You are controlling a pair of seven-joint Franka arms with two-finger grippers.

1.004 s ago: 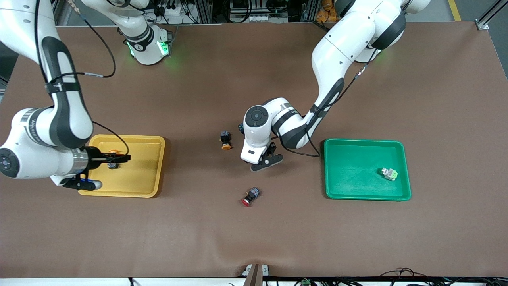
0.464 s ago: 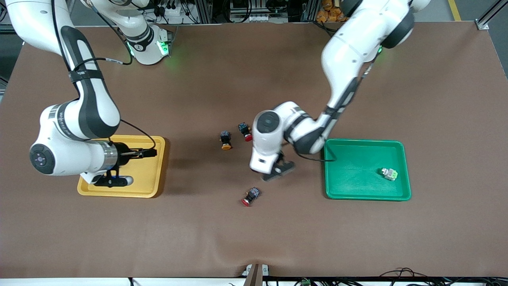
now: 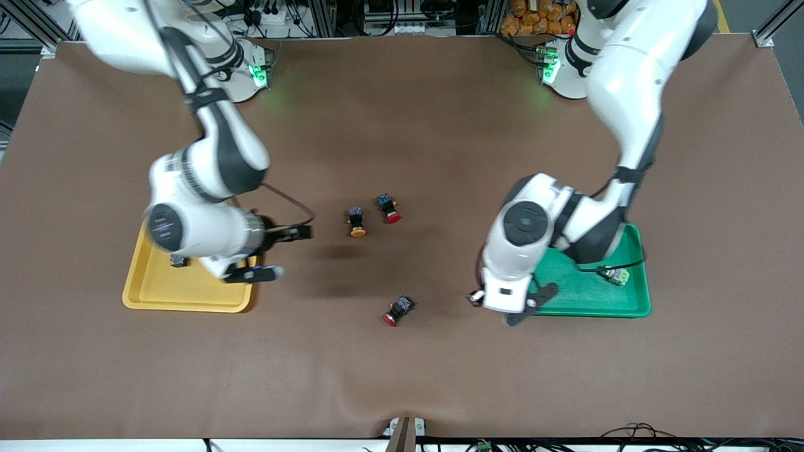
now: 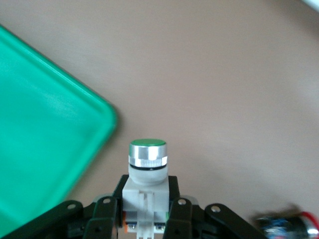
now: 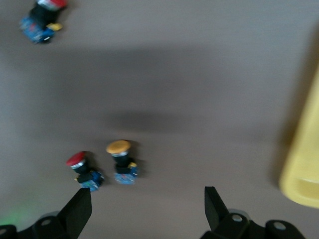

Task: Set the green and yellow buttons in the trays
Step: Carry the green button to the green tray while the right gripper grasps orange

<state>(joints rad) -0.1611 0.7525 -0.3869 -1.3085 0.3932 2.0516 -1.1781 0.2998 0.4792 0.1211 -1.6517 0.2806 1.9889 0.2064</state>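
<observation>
Left gripper [image 4: 144,219] is clamped on a green button [image 4: 146,172], cap pointing out from the fingers. In the front view it hangs over the corner of the green tray [image 3: 634,307] nearest the camera at the right arm's end; the left wrist view shows the button over bare table just outside the rim.

A second green button [image 3: 615,275] already lies in that tray, partly hidden by the arm.

Right gripper [image 5: 147,211] is empty, fingers spread wide. It hangs over the table just beside the yellow tray [image 3: 157,292], on the side toward table centre. One yellow button [image 3: 178,260] lies in that tray.

The other yellow button [image 3: 357,221] lies mid-table beside a red button [image 3: 389,208]; a second red button [image 3: 396,310] lies nearer the camera.

Step in hand, judged: left arm delivering, right arm heading for the last yellow one.

Next:
- Left: carry inward over the tray floor, lower, release.
- Right: line up on the yellow cap without nudging the red neighbour just beside it.
</observation>
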